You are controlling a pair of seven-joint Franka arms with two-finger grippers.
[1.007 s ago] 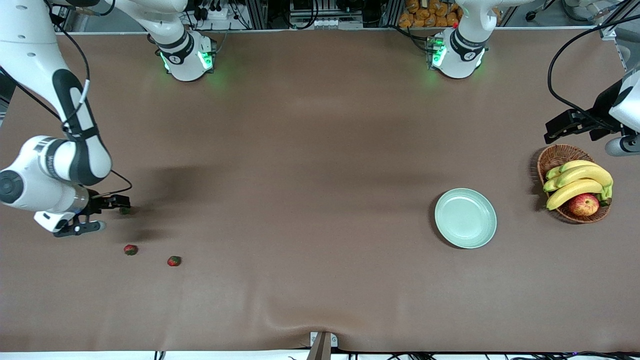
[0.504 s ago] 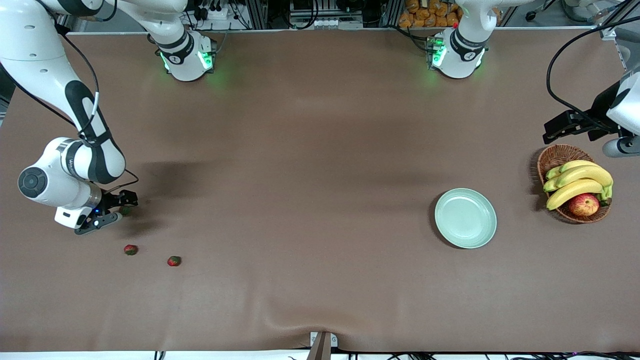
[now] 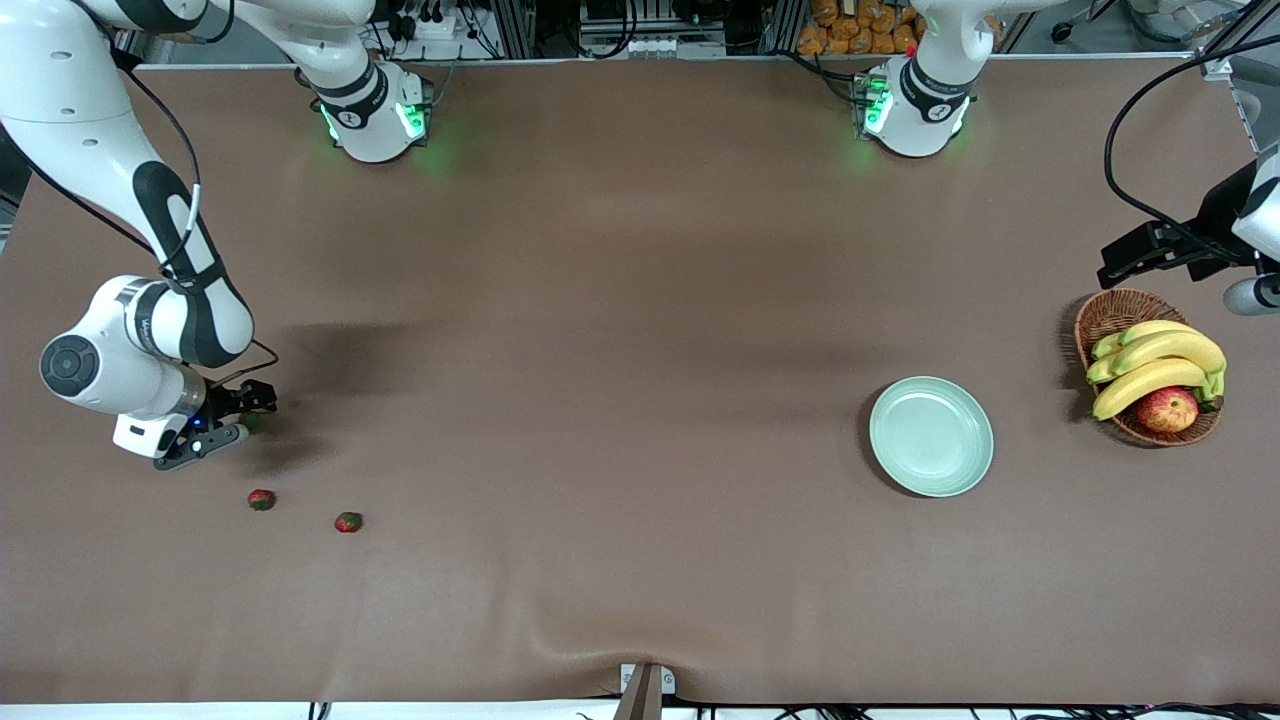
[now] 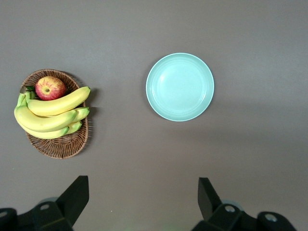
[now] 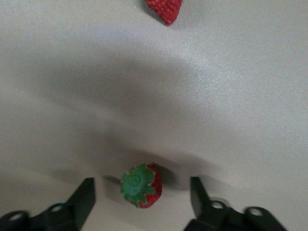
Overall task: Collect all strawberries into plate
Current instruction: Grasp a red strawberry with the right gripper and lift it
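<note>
The right tool (image 5: 139, 195), fingers apart around a strawberry (image 5: 142, 186) on the surface (image 3: 600, 300) at its end, should clamp gently below the leaves, while the left tool (image 4: 139, 202) waits spread high by the fruit basket, away from the empty plate (image 3: 931, 436), and two strawberries (image 3: 261, 499) lie nearer the camera

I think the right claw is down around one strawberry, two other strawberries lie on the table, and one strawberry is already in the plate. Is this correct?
Not quite: the plate holds nothing, as the front view shows. The right claw is down around one strawberry, fingers apart, and two other strawberries lie on the table.
</note>
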